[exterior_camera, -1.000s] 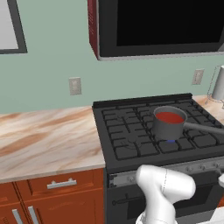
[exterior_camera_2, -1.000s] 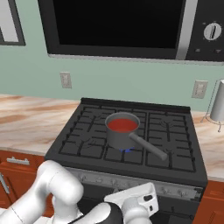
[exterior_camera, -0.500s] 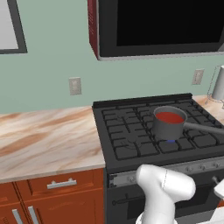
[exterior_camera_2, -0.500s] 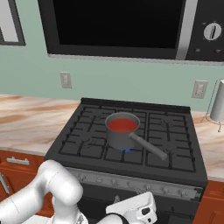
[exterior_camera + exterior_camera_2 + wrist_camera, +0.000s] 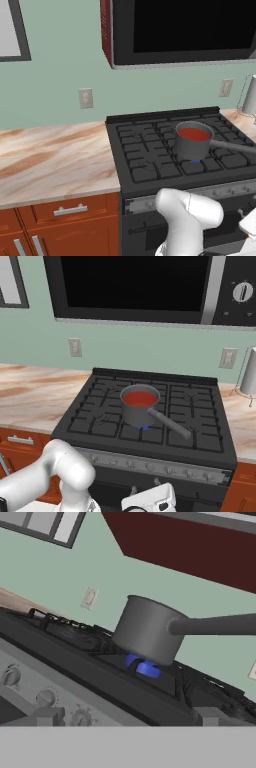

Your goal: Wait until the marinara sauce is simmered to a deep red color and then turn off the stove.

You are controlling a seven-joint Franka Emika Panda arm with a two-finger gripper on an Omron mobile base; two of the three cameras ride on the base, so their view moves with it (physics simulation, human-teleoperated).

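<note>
Hand view looks up past the knobs (image 5: 45,698) at the lit stove (image 5: 150,421), awaiting redder sauce (image 5: 140,399); whether the fingers are apart or together cannot be told.

The grates left of the saucepan (image 5: 138,408) lay open. Its handle (image 5: 168,422) reached toward the front right of the stove (image 5: 150,421), above that side's grates. The knob strip (image 5: 155,467) along the front stood unobstructed. A microwave (image 5: 150,286) overhung the cooktop, limiting height.

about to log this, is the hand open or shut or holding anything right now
Hand: cannot be told; its fingertips barely show, low in front of the stove knobs, touching nothing.
</note>
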